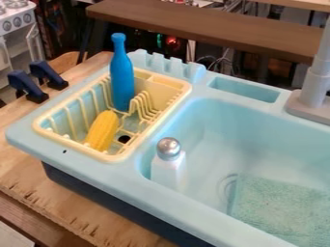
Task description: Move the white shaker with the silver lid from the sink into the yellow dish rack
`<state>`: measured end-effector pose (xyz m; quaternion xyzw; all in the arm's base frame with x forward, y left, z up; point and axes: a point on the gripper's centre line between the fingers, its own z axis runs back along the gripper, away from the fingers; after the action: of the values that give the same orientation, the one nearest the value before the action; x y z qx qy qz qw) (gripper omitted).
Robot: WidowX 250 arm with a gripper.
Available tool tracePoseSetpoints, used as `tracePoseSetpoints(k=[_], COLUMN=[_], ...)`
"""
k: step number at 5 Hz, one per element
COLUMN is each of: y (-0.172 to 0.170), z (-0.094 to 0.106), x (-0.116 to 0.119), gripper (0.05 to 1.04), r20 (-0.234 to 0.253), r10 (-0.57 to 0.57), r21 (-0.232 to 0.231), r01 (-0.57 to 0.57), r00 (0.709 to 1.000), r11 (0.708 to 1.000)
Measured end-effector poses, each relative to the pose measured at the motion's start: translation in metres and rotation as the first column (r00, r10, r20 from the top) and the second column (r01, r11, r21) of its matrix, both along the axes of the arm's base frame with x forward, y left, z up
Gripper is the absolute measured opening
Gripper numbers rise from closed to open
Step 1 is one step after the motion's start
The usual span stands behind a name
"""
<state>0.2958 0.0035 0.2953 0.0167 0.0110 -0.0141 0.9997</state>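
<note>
Upright blue bottle (122, 77) and yellow corn (103, 130) in cream rack (71, 144) at 10 o'clock; silver-topped white shaker (169, 166) in pale-blue sink (226, 120), at 6. Wooden counter (22, 161) beneath, brown board (206, 26) beyond, at 1. Cannot tell hand's opening or hold.
</note>
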Motion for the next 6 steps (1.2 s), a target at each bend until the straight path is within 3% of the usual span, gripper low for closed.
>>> tracePoseSetpoints(k=[1, 2, 3, 4, 6], y=[-0.001, -0.028, -0.056, -0.072, -0.069], z=[-0.011, -0.028, -0.024, -0.039, -0.078], x=[0.002, -0.010, -0.030, -0.041, -0.049], gripper=[1.002, 1.002, 1.002, 1.002, 1.002], r20=[-0.034, -0.004, 0.064, 0.079, 0.050], r10=[-0.005, -0.094, -0.214, -0.270, -0.252], r21=[0.000, 0.027, 0.046, 0.046, -0.011], r01=[0.005, 0.094, 0.211, 0.267, 0.253], r00=[0.999, 0.996, 0.975, 0.960, 0.966], r11=[1.000, 0.995, 0.976, 0.963, 0.967])
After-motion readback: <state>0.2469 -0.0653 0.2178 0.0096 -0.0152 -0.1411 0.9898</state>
